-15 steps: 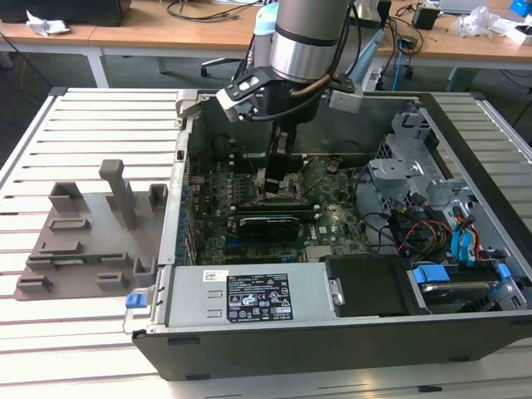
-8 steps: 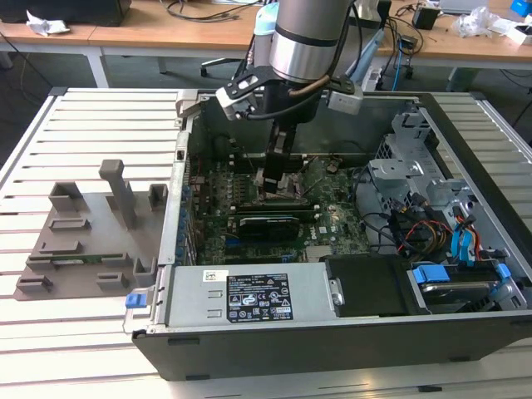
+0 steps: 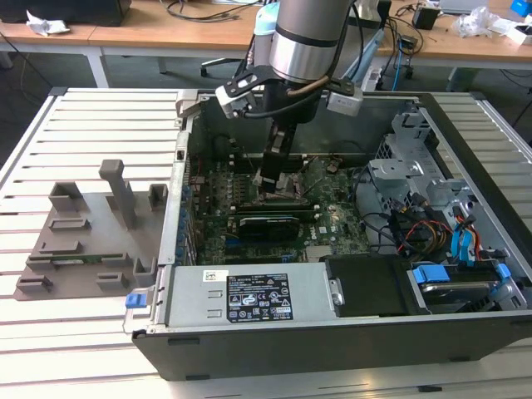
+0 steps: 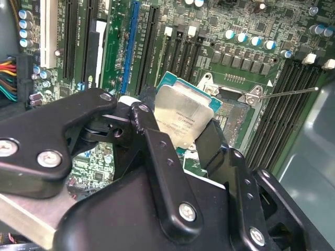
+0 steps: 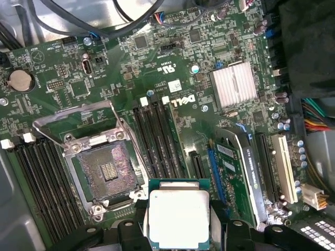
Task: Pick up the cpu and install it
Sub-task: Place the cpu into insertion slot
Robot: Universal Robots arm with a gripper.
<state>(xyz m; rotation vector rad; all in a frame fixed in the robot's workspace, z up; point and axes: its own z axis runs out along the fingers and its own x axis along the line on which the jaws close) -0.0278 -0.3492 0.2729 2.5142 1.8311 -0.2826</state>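
My gripper [image 4: 180, 137] is shut on the cpu [image 4: 183, 116], a thin square chip with a silvery top and a teal-green rim. In both wrist views the cpu [image 5: 179, 217] hangs above the green motherboard [image 5: 172, 68], a short way beside the open socket [image 5: 107, 170]. The socket's metal frame [image 5: 78, 112] is swung up and its contact field lies bare. In the exterior view my gripper [image 3: 273, 179] reaches down into the open computer case [image 3: 332, 332], over the board's middle.
Memory slots [image 5: 159, 138] run on both sides of the socket. A silver heatsink [image 5: 234, 83], expansion slots [image 5: 251, 172] and cable bundles [image 3: 432, 229] crowd the board. A grey tray with upright posts [image 3: 91, 241] sits on the slatted table at the exterior view's left.
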